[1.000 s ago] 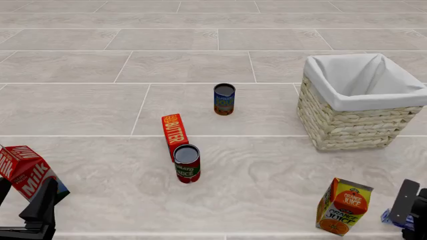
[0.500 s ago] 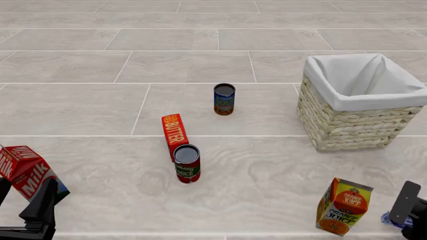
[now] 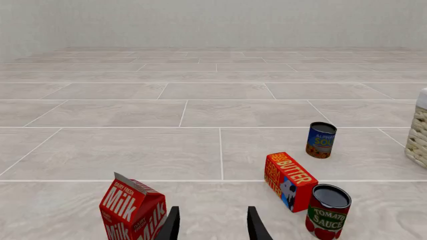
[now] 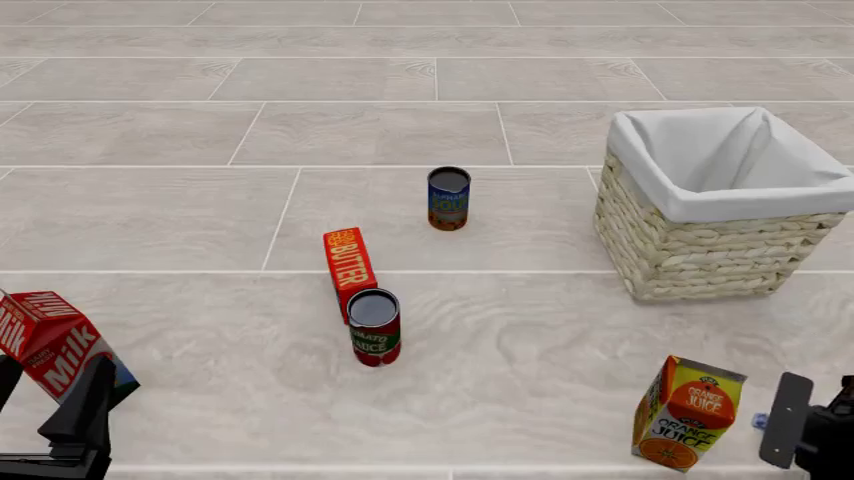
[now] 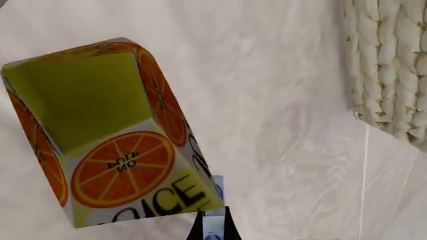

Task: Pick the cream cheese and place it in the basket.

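Only a pale blue and white sliver of the cream cheese (image 4: 758, 422) shows in the front view, low at the right, between the orange juice carton (image 4: 687, 412) and my right gripper (image 4: 805, 440). In the right wrist view the cream cheese (image 5: 215, 200) sits between the narrowly spaced fingers of that right gripper (image 5: 212, 231), pressed close against the juice carton (image 5: 113, 130). The wicker basket (image 4: 721, 245), lined with white cloth, stands farther back on the right; its woven wall (image 5: 387, 65) also appears in the right wrist view. My left gripper (image 3: 210, 227) is open and holds nothing.
A milk carton (image 4: 54, 350) leans beside the left gripper (image 4: 67, 430). Mid-floor stand a red butter box (image 4: 348, 262), a tomato sauce can (image 4: 374, 327) and, farther back, a blue soup can (image 4: 449, 198). The basket's edge (image 3: 420, 130) shows in the left wrist view.
The right gripper has moved left and lower, toward the juice carton. The blue sliver of the cream cheese has shifted slightly left with it. The left arm has not moved.
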You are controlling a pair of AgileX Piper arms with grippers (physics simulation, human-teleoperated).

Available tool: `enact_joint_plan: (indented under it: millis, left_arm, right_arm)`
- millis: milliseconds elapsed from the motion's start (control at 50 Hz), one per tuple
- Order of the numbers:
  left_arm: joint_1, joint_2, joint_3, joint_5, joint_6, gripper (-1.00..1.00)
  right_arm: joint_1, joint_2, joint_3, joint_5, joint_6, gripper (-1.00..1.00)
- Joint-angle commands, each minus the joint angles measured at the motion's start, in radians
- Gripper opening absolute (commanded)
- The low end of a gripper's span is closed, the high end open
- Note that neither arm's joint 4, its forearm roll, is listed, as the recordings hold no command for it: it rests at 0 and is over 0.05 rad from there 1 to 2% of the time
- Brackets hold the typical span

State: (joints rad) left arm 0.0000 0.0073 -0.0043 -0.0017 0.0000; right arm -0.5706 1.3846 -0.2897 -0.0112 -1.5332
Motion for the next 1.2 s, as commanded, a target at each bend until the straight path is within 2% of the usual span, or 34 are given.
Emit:
enact_joint_plan:
  millis: [20,60,100,260,380,420,460,480,500,580,660,700,780,820,840,900,920,960,1040,1100,1160,1200]
  left_arm:
    - [0.000,0.000,0.000,0.000,0.000,1.00]
    - [0.000,0.000,0.000,0.000,0.000,1.00]
    - [0.000,0.000,0.000,0.000,0.000,1.00]
    - [0.000,0.000,0.000,0.000,0.000,1.00]
    - [0.000,0.000,0.000,0.000,0.000,1.00]
    - [0.000,0.000,0.000,0.000,0.000,1.00]
    - [0.000,0.000,0.000,0.000,0.000,1.00]
    - [0.000,0.000,0.000,0.000,0.000,1.00]
    - [0.000,0.000,0.000,0.000,0.000,1.00]
    - [0.000,0.000,0.000,0.000,0.000,1.00]
    - [0.000,0.000,0.000,0.000,0.000,1.00]
    - [0.000,0.000,0.000,0.000,0.000,1.00]
    - [0.000,0.000,0.000,0.000,0.000,1.00]
    - [0.000,0.000,0.000,0.000,0.000,1.00]
    - [0.000,0.000,0.000,0.000,0.000,1.00]
    - [0.000,0.000,0.000,0.000,0.000,1.00]
    - [0.000,0.000,0.000,0.000,0.000,1.00]
    - [0.000,0.000,0.000,0.000,0.000,1.00]
    - [0.000,0.000,0.000,0.000,0.000,1.00]
    - [0.000,0.000,0.000,0.000,0.000,1.00]
    - [0.000,0.000,0.000,0.000,0.000,1.00]
    - [0.000,0.000,0.000,0.000,0.000,1.00]
  right_arm:
    - [0.056,-0.093,0.000,0.010,0.023,-1.00]
    - [0.072,-0.128,-0.015,0.039,0.061,-1.00]
    - [0.071,-0.149,-0.009,0.051,0.062,-1.00]
    - [0.077,-0.216,-0.044,0.107,0.135,-1.00]
    - [0.074,-0.339,-0.062,0.212,0.173,-1.00]
    - [0.063,-0.342,-0.069,0.212,0.171,-1.00]
    - [0.024,-0.336,-0.037,0.172,0.102,-1.00]
    - [0.036,-0.373,-0.025,0.192,0.101,-1.00]
    - [0.051,-0.389,-0.063,0.240,0.159,-1.00]
    - [0.088,-0.452,-0.115,0.321,0.240,-1.00]
    - [0.078,-0.456,-0.114,0.321,0.240,-1.00]
    - [0.097,-0.449,-0.182,0.349,0.339,-1.00]
    - [0.131,-0.458,-0.252,0.402,0.466,-1.00]
    - [0.132,-0.449,-0.276,0.408,0.508,-1.00]
    - [0.132,-0.449,-0.276,0.408,0.508,-1.00]
    - [0.131,-0.412,-0.321,0.425,0.595,-1.00]
    - [0.118,-0.403,-0.309,0.405,0.580,-1.00]
    - [0.106,-0.381,-0.316,0.383,0.597,-1.00]
    - [0.135,-0.385,-0.340,0.393,0.704,-1.00]
    - [0.130,-0.375,-0.341,0.384,0.719,-1.00]
    - [0.140,-0.380,-0.338,0.382,0.759,-1.00]
    - [0.150,-0.362,-0.375,0.411,0.850,-1.00]
